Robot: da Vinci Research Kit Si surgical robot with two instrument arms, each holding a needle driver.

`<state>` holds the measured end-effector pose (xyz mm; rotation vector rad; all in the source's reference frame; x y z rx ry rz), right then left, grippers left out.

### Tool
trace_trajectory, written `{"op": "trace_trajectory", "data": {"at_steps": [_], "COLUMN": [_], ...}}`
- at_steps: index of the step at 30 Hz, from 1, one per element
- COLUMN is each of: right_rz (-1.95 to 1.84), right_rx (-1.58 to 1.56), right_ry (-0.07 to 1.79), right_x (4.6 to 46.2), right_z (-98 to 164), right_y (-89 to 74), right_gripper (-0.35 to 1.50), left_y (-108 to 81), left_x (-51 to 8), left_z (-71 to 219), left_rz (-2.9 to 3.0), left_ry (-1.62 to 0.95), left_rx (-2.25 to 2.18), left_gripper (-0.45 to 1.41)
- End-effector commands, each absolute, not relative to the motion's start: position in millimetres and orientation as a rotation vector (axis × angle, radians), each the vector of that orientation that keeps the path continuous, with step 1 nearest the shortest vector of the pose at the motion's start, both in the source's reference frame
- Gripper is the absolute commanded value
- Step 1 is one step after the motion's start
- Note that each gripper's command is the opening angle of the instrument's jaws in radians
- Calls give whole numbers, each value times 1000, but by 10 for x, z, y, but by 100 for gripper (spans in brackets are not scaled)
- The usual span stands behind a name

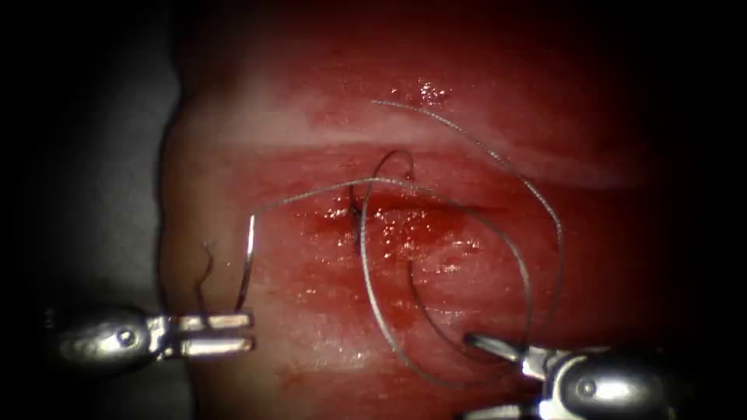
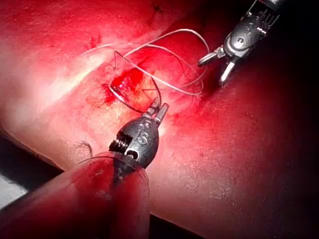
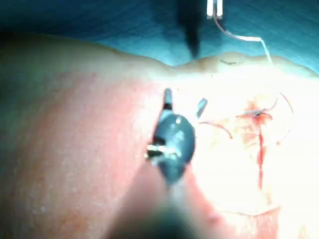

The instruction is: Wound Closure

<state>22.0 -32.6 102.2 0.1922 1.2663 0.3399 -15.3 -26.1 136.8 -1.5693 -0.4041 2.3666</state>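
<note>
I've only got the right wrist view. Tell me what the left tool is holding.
Observer: In the endoscope view the left tool has its jaws shut on the needle, near one end of its curve. The needle is out of the tissue, left of the cut.
Operator: Now trace the thread for me.
Observer: The thread runs from the needle past the cut, then loops wide on the right side, down close to the right tool, whose open jaws hold nothing.
</note>
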Motion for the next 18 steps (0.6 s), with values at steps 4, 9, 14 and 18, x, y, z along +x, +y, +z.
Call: {"op": "trace_trajectory", "data": {"at_steps": [4,9,14,18], "right_rz": [328,314,307,320], "right_rx": [209,227,234,211], "right_ry": [1268,1290,1317,1313], "right_x": [189,176,165,168], "right_z": [1031,1029,1041,1063], "right_y": [-333,-333,-321,-309], "right_gripper": [104,89,56,49], "left_y": [-265,-257,-249,-244], "left_x": [-141,-122,-93,-72], "left_z": [1375,1373,1364,1350], "left_rz": [2370,2357,2361,2340], "left_ry": [-399,-379,-366,-350], "left_rx": [-1549,-1529,-1486,-1448], "left_gripper": [-45,-45,-45,-45]}}
